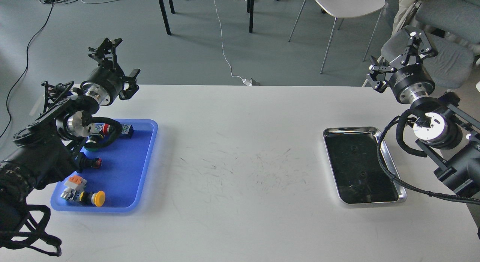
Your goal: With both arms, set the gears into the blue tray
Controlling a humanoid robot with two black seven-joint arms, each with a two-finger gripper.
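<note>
Though hard to make out against the dark inside of the steel tray [390,162] on the right of the white table [240,179], a few gears [362,174] lying there as faint round shapes; exact count not clear. Blue tray [140,160] far across on the table's left, well apart from the steel one, holding push-button switches [93,198] with yellow, red and green caps. Left gripper [119,63] raised beyond the blue tray's far edge, fingers spread wide, nothing held. Right gripper [397,57] raised beyond the steel tray's far right corner, likewise spread and empty.
</note>
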